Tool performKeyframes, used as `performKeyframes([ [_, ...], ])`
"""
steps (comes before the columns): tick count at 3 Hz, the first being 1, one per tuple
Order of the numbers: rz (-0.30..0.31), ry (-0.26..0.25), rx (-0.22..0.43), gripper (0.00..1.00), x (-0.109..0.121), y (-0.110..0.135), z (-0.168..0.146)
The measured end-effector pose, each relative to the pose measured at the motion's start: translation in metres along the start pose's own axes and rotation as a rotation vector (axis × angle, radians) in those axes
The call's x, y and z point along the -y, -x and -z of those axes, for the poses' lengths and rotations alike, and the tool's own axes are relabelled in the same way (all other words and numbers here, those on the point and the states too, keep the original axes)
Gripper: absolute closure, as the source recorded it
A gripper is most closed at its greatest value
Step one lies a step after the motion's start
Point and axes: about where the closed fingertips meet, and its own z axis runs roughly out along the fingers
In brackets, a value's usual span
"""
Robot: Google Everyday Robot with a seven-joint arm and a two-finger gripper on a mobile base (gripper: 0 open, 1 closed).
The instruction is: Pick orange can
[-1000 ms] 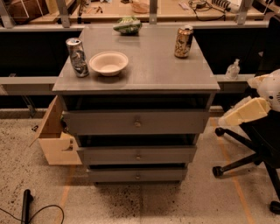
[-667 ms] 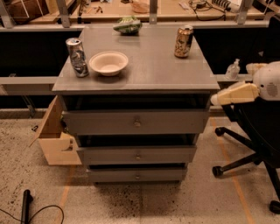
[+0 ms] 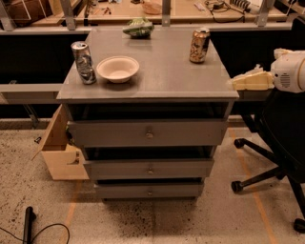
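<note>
A grey desk [image 3: 162, 81] with three drawers stood on a speckled floor [image 3: 200, 219], with a wooden workbench [image 3: 190, 10] behind it along the top of the frame. The orange can [image 3: 199, 45] stood upright near the desktop's upper right corner, with bare surface around it. At the left were a silver-and-black can [image 3: 84, 62] and, just beside it, a pale bowl [image 3: 117, 68]. A green crumpled object [image 3: 138, 27] lay at the far edge. The gripper [image 3: 245, 81] hung at the desk's right edge, above a black office chair [image 3: 281, 138]; it was spread open. A cardboard box [image 3: 59, 152] sat at lower left.
</note>
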Motion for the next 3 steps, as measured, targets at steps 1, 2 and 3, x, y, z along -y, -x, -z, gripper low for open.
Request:
performKeyframes([
  [1,-0.022,-0.038,0.031,0.00,0.002,0.002,-0.008],
  [2,-0.038,-0.068,0.143,0.00,0.010,0.018,-0.043],
  [3,-0.045,-0.070,0.222,0.00,0.027,0.030,-0.083],
])
